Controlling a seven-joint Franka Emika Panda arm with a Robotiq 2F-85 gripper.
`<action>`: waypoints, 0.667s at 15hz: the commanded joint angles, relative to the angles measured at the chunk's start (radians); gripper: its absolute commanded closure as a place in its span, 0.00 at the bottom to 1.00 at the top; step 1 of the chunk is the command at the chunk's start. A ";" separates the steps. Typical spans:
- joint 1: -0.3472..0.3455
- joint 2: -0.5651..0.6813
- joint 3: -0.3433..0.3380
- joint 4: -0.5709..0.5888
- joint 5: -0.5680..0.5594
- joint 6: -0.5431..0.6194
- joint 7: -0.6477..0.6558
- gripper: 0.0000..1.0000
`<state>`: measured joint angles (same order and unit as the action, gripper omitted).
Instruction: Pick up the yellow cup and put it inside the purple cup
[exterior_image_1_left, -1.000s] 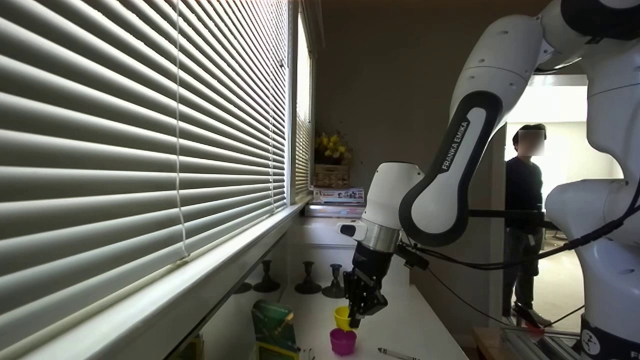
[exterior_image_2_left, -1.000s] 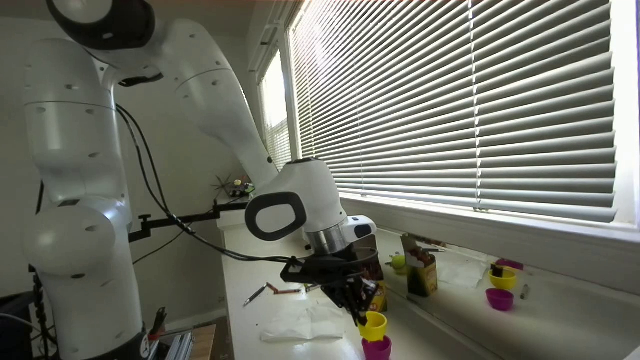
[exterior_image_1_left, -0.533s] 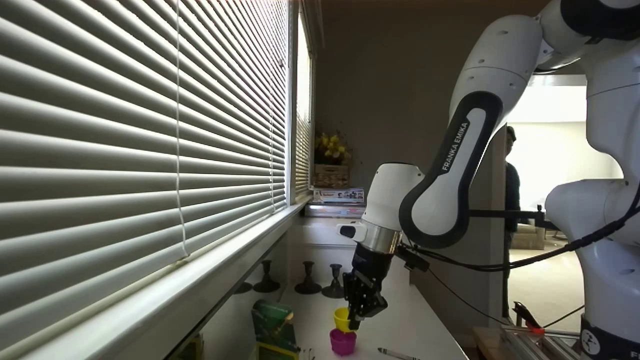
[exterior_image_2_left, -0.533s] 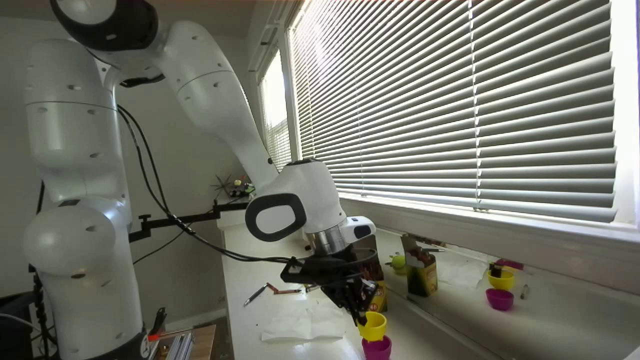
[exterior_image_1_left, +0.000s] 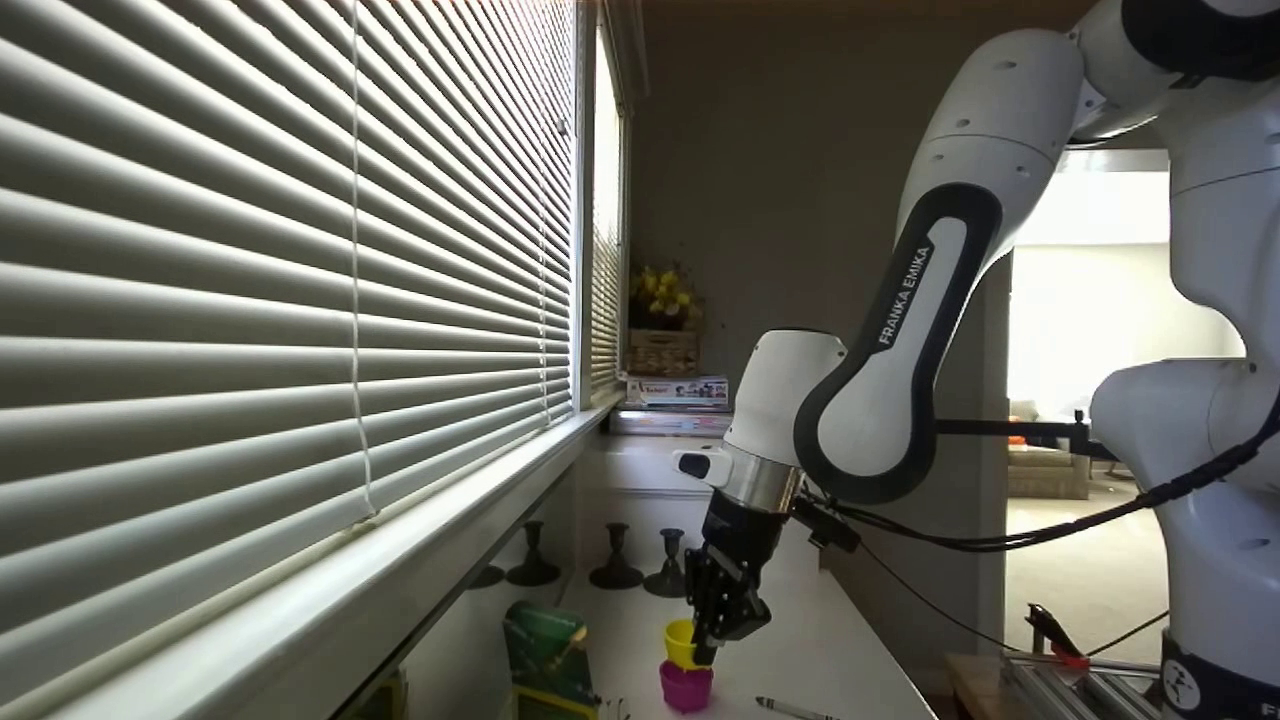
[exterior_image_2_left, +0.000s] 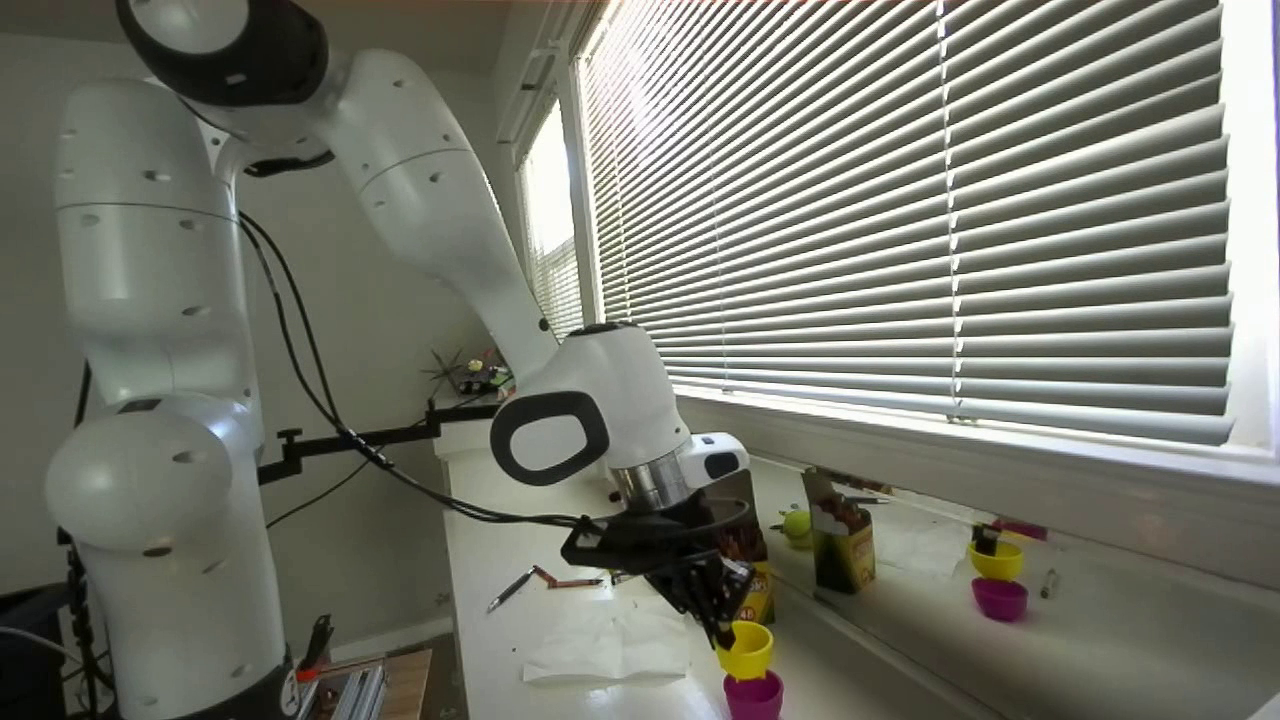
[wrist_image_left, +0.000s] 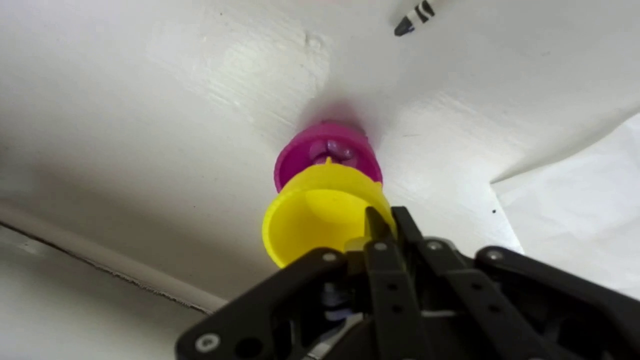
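The yellow cup (wrist_image_left: 320, 220) is held by its side wall in my gripper (wrist_image_left: 389, 220). One finger is inside the cup and one outside. The purple cup (wrist_image_left: 325, 132) stands upright on the white surface. In the wrist view the yellow cup covers its near part, and something pinkish-purple shows inside it. In both exterior views the yellow cup (exterior_image_1_left: 680, 640) (exterior_image_2_left: 750, 652) is right above the purple cup (exterior_image_1_left: 686, 690) (exterior_image_2_left: 754, 697), its bottom at about the rim. I cannot tell whether they touch. The gripper also shows in both exterior views (exterior_image_1_left: 706, 648) (exterior_image_2_left: 722, 640).
A dark crayon (wrist_image_left: 415, 19) and white paper (wrist_image_left: 575, 200) lie on the surface. A green and yellow crayon box (exterior_image_1_left: 548, 650) stands beside the cups. Black candlesticks (exterior_image_1_left: 616, 560) stand further back. A glossy panel (exterior_image_2_left: 920, 640) along the window wall reflects the cups.
My gripper and the yellow cup have moved very slightly sideways over the purple cup. The purple cup has not moved. The person in the doorway is gone from view.
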<state>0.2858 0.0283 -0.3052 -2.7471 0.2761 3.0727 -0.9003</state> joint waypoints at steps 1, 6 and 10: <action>0.002 0.026 0.011 0.000 0.053 0.037 -0.025 0.98; -0.004 0.048 0.021 0.000 0.085 0.080 -0.032 0.98; -0.008 0.057 0.034 0.000 0.097 0.097 -0.033 0.98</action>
<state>0.2851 0.0730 -0.2931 -2.7471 0.3289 3.1383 -0.9045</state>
